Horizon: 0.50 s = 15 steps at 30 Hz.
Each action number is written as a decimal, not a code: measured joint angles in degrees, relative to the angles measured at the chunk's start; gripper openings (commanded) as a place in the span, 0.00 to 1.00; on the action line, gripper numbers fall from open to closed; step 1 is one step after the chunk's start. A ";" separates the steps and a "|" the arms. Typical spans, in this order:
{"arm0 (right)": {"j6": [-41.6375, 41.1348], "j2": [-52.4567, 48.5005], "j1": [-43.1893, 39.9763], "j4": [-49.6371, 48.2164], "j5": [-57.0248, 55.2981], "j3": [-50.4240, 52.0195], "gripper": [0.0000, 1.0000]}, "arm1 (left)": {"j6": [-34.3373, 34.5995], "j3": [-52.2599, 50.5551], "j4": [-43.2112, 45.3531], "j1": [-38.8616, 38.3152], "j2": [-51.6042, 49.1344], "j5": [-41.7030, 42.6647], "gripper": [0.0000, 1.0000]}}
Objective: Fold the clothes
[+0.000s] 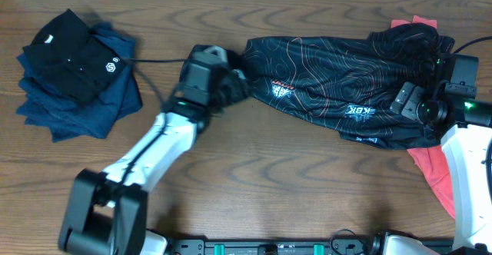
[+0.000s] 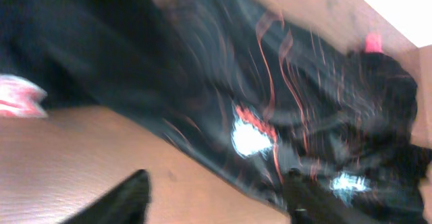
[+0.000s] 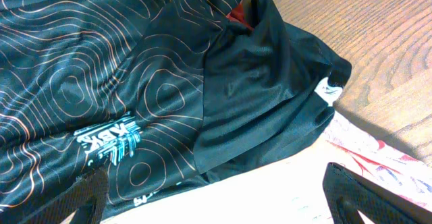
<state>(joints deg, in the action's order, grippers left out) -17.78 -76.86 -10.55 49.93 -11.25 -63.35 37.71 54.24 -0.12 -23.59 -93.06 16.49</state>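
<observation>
Behind the left claw point(image 1: 229, 86) sits a boxy black wrist housing point(image 1: 201, 74), then a white link point(image 1: 165, 144) with black joints and a black base block point(image 1: 100, 216); a thin black cable point(image 1: 154, 58) trails off. Behind the right claw point(image 1: 406, 100), a green light point(image 1: 467, 106) glows on black, then a white forearm point(image 1: 469, 178). Both claws' 2 fingers point(image 3: 378, 197) are dark and tapered

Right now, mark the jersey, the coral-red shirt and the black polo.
jersey point(image 1: 330, 71), overhead view, contour-printed middle.
coral-red shirt point(image 1: 429, 170), overhead view, part showing below the jersey.
black polo point(image 1: 69, 55), overhead view, chest panel.
</observation>
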 measured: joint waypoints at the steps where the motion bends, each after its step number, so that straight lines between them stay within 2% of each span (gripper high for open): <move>1: 0.00 0.00 0.00 0.07 0.02 0.00 0.99 | 0.20 0.00 0.74 -1.51 -1.05 0.28 0.71; 6: 0.00 0.00 0.00 0.46 0.00 0.00 0.99 | 2.54 0.04 7.63 -8.96 -7.82 1.49 0.72; 15: 0.00 -0.02 0.00 0.50 0.00 0.00 0.99 | 13.44 0.46 23.12 -17.18 -19.93 2.27 0.72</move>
<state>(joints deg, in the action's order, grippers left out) -17.78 -76.88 -10.55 50.43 -11.25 -63.35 51.16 54.70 23.00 -40.77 -112.99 18.76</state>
